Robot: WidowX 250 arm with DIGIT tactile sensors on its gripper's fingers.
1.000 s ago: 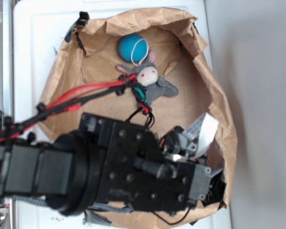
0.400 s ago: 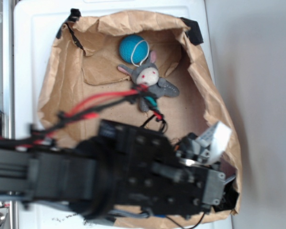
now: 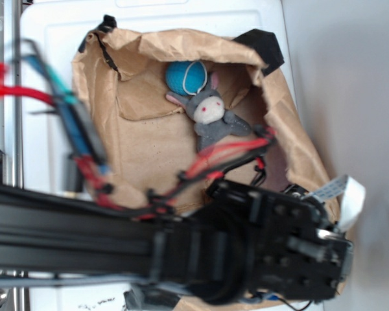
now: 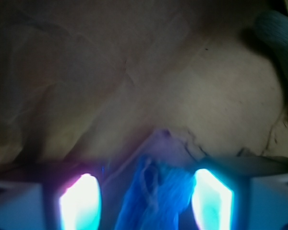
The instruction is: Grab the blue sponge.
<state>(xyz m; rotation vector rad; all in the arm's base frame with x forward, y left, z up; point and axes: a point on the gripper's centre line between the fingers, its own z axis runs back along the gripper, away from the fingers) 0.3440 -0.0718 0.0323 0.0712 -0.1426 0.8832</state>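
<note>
- My black robot arm (image 3: 181,249) reaches across the crumpled brown paper bag (image 3: 298,149) that lies on the white counter (image 3: 52,39).
- In my wrist view, the small bright blue sponge with a rough bumpy top (image 4: 156,194) sits right between my jaws (image 4: 146,199), low in the picture.
- My two glowing fingertips (image 4: 81,201) stand on each side of the sponge, just beside it. I cannot tell if they press on it or only stand near it.
- So I think the reaching part is done. What is left is to make sure the squeeze is tight and then lift the sponge up.
- The sponge looks long and thin from here. Its long side runs away from me, from the bottom of the picture up toward the brown paper.
- In the outside view my arm hides the sponge, so I cannot see it there.
- The round teal ball with a white loop (image 3: 185,77) and the grey stuffed bunny toy (image 3: 211,116) lie well apart from my jaws. I leave them alone.
</note>
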